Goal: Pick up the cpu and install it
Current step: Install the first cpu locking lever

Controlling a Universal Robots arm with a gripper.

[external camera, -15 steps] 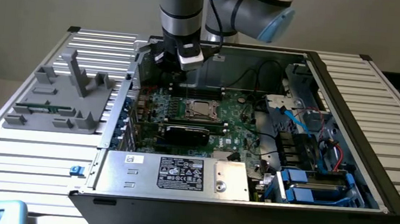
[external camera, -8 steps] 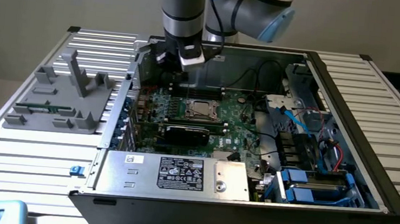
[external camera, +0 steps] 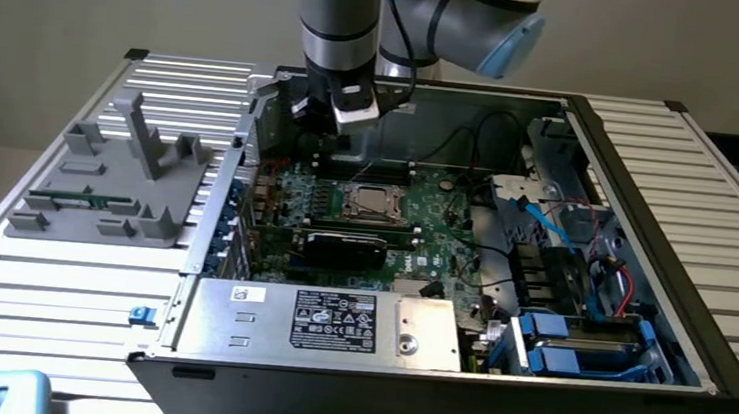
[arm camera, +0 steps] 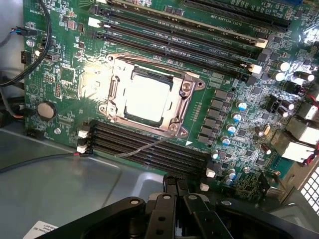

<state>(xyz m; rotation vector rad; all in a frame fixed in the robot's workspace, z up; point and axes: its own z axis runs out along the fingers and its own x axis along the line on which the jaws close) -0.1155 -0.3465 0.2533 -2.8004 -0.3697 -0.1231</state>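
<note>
Jaws pressed together with nothing between them hang low inside the open computer case [external camera: 639,190], on the end of the arm [external camera: 338,24] that comes down from 12 o'clock in the exterior view. They sit close to the case's back wall, at about 11 o'clock from the cpu [external camera: 370,202] and apart from it. The cpu [arm camera: 147,97] lies flat in its socket on the green motherboard [external camera: 442,223], its pale metal top facing up and shining under the light. The metal socket frame [arm camera: 187,92] surrounds it. In the wrist view the closed jaws hover over bare grey metal just beside the black memory slots [arm camera: 149,149], which run between them and the socket. A black card [external camera: 346,245] stands at 6 o'clock from the cpu, and further on at 6 o'clock the silver labelled power supply box [external camera: 319,320] lies along the case's front edge. Blue drive bays [external camera: 558,349] fill the corner at 4 o'clock. The case rests on a slatted table [external camera: 55,280], where a grey plastic holder [external camera: 118,180] stands at 9 o'clock from the case.
</note>
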